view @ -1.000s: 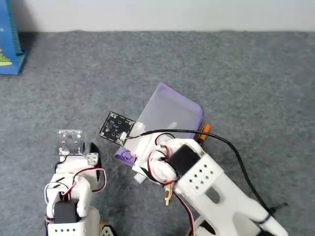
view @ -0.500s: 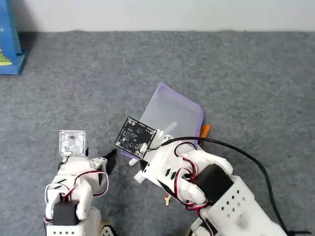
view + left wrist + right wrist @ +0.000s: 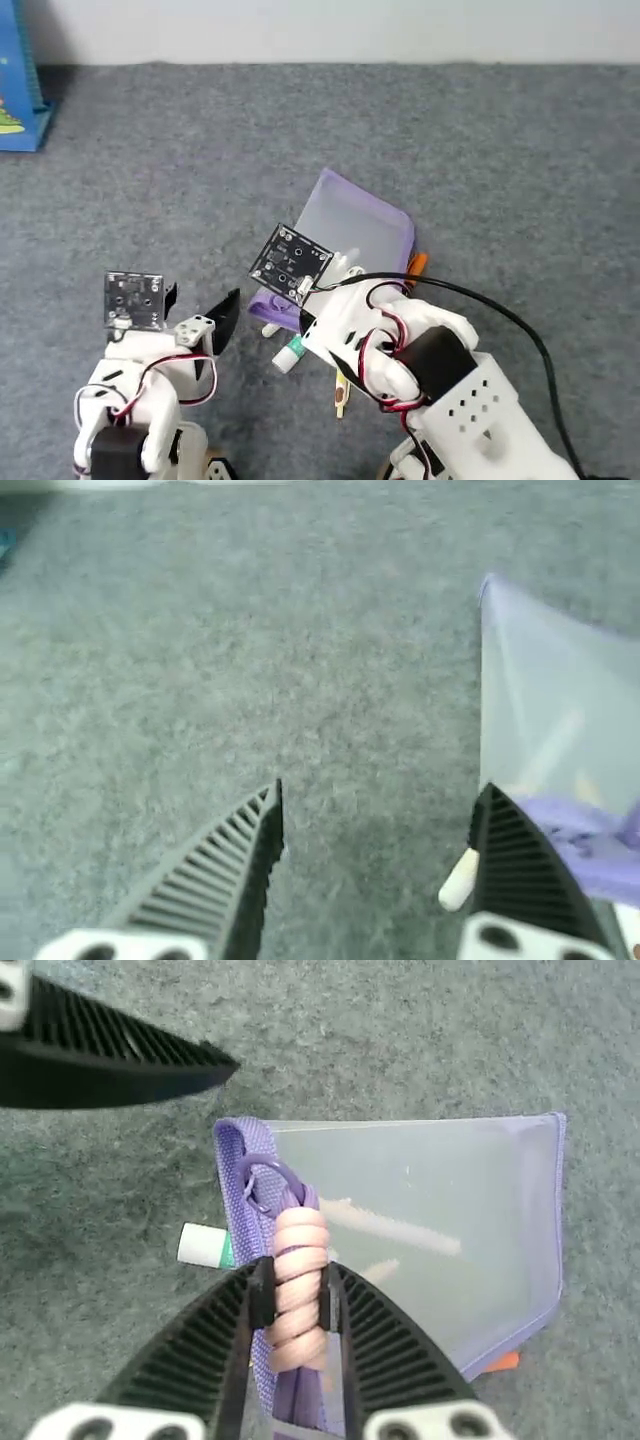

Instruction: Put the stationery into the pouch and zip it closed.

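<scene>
The right claw (image 3: 293,1285) is clamped on the pink coiled pull (image 3: 297,1250) at the mouth of the pouch (image 3: 430,1210), which extends beyond its tips. A white-and-green stick (image 3: 205,1245) lies just beside it. The left claw (image 3: 382,798) gapes wide above the grey surface (image 3: 200,630), with the pouch next to 1 finger.

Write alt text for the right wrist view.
The right end effector clamps the pink coiled pull at the zip edge of a translucent purple pouch lying on grey carpet. A white-and-green stick lies beside the pouch.
</scene>
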